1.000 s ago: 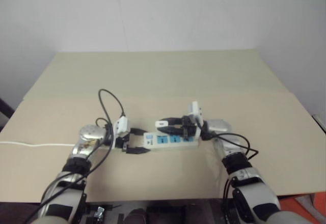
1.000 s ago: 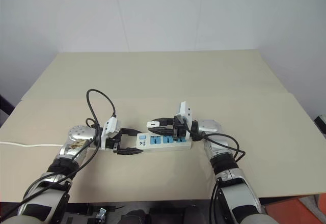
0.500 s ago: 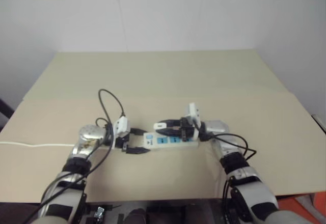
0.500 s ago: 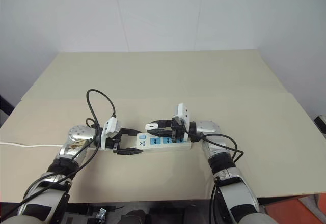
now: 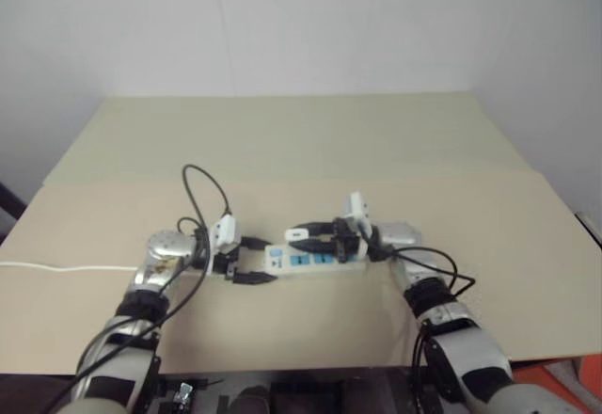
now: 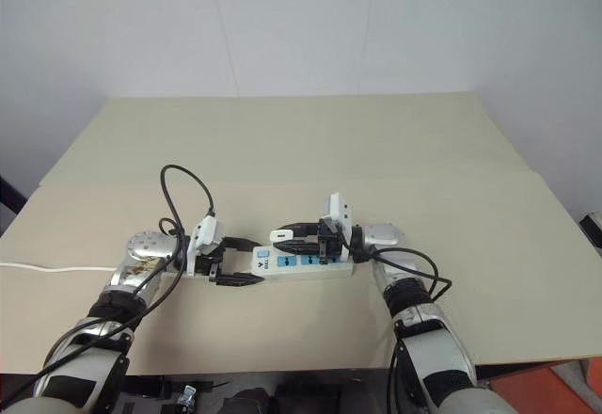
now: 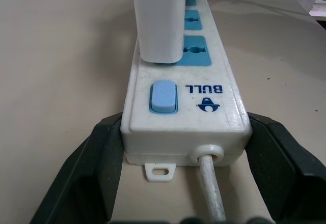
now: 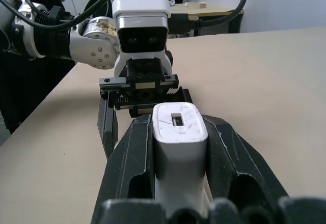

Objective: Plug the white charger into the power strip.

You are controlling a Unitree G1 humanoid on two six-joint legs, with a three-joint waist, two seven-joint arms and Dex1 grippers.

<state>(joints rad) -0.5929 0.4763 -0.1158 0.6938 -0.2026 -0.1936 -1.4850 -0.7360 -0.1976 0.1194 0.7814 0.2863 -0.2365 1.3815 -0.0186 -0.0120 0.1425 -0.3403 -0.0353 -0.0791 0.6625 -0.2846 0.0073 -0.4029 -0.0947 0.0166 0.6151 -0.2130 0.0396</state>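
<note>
- Right now the power strip (image 6: 303, 263) lies flat on the tan table (image 6: 282, 141), near the front edge, long axis running across betw. the two arms.
- Left gripper (image 6: 235, 262) is clamped on the strip's switch/cord end: in the left wrist view one black finger (image 7: 86, 178) presses each long side of the strip, by the blue switch (image 7: 163, 96) and "BULL" logo.
- Thin white cord (image 7: 211, 186) exits that end betw. the fingers; another stretch of it shows at the table's left edge (image 6: 47, 266).
- Right gripper (image 6: 292, 239) points toward the left arm, fingers closed on the white charger (image 8: 179, 147); right wrist view shows the charger wedged betw. both black fingers, its USB-slot end face upward.
- Charger sits over the strip's switch-side part; in the left wrist view its white body (image 7: 158, 20) stands upright just behind the switch, covering part of the nearest blue socket panel.
- Can't tell whether the prongs are in a socket or how deep.
- Two more blue panels (image 7: 197, 18) visible further along the strip.
- Black cables (image 6: 179, 193) loop above the left wrist.
</note>
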